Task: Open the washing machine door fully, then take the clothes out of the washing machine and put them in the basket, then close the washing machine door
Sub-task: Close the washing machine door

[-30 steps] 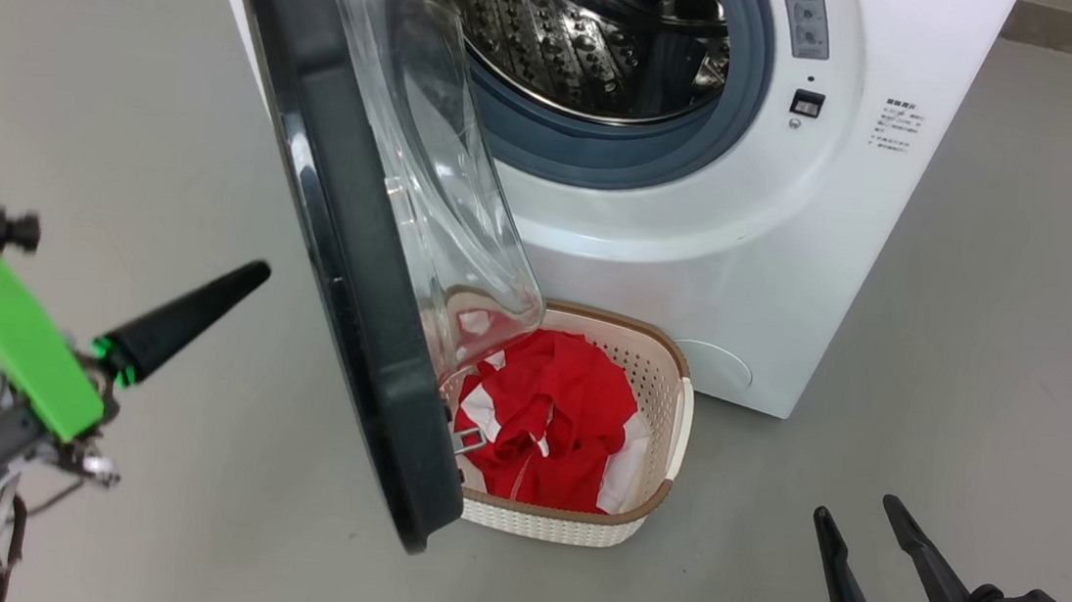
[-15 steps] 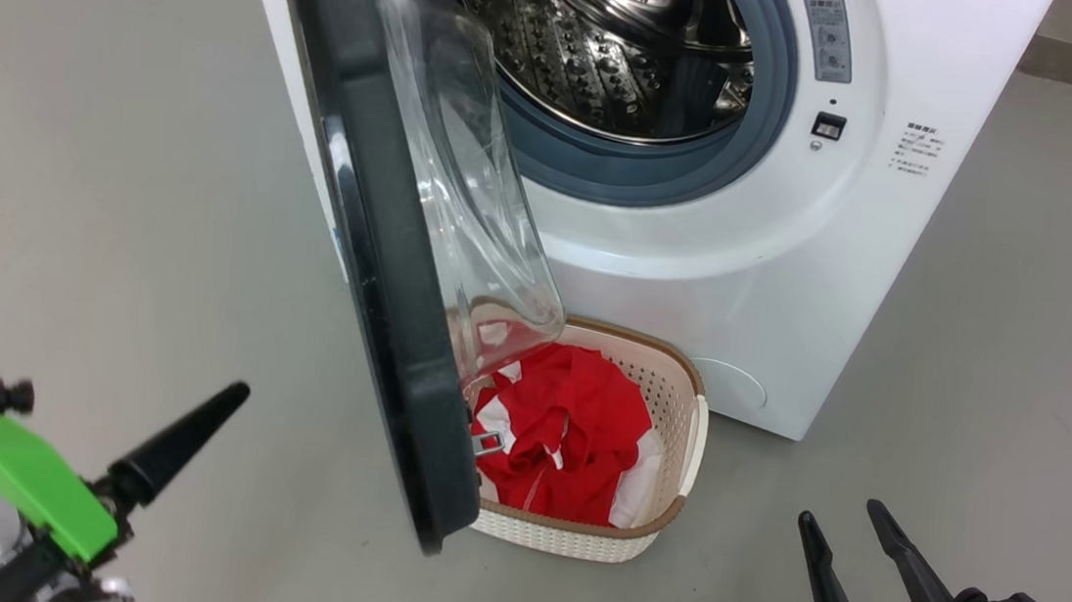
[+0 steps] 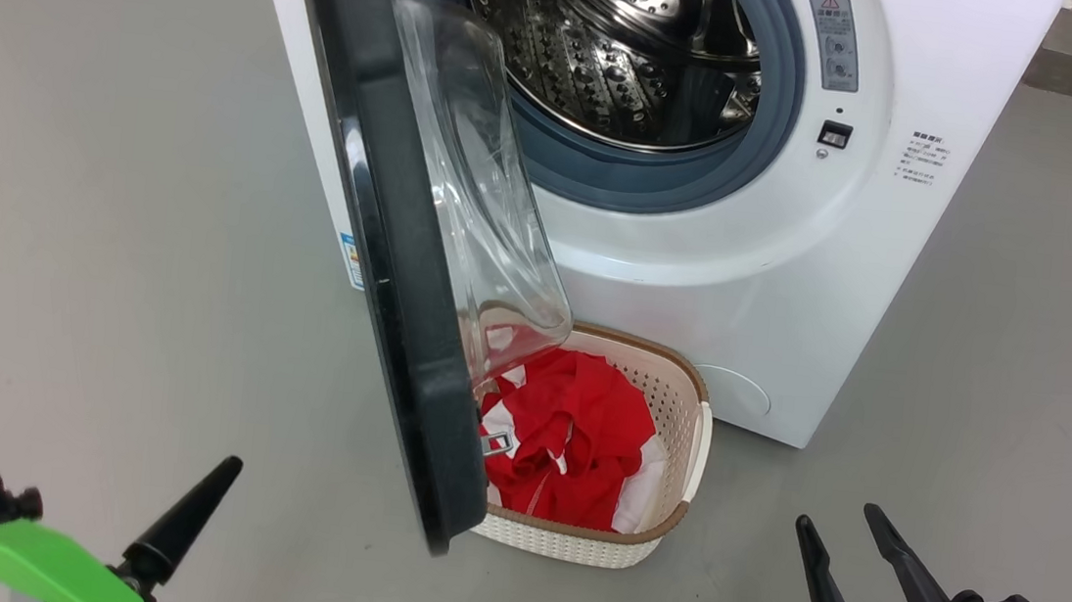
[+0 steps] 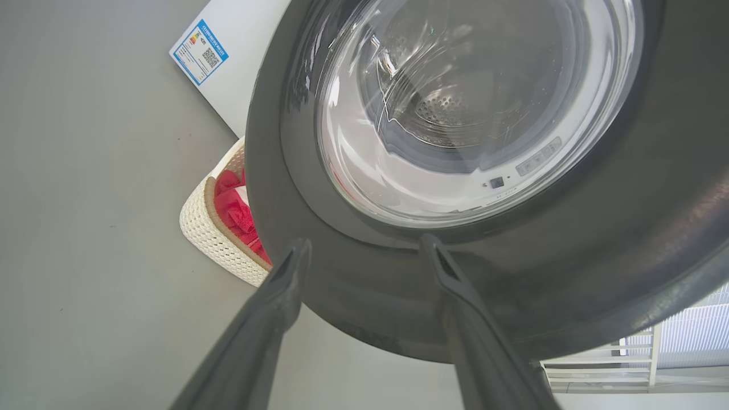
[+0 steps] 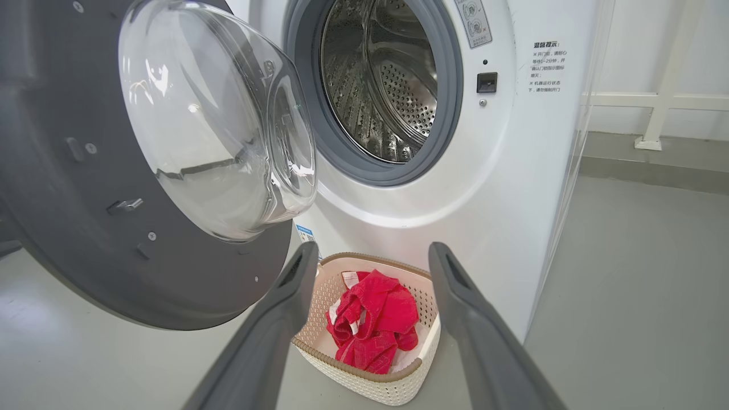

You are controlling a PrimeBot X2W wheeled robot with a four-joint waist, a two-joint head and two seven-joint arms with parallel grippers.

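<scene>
The washing machine (image 3: 743, 292) stands with its door (image 3: 402, 259) swung out towards me, glass bowl (image 3: 480, 168) facing right. The steel drum (image 3: 620, 44) looks bare. Red and white clothes (image 3: 572, 442) lie in the cream basket (image 3: 562, 544) on the floor under the door. My left gripper (image 4: 365, 242) is open, holding nothing, its fingers in front of the door's black outer rim (image 4: 569, 256); one finger (image 3: 180, 522) shows at the lower left. My right gripper (image 3: 836, 516) is open and holds nothing, right of the basket (image 5: 364, 387) and looking over the clothes (image 5: 373, 324).
Grey floor lies all around the machine. A blue label sticker (image 3: 352, 259) is on the machine's left side. A white rail and wall (image 5: 655, 102) stand behind the machine on the right. The door overhangs the basket's left part.
My left arm has dropped from mid-left to the bottom left corner, back from the door. The camera has shifted a little. The door, the basket and my right gripper stand as before.
</scene>
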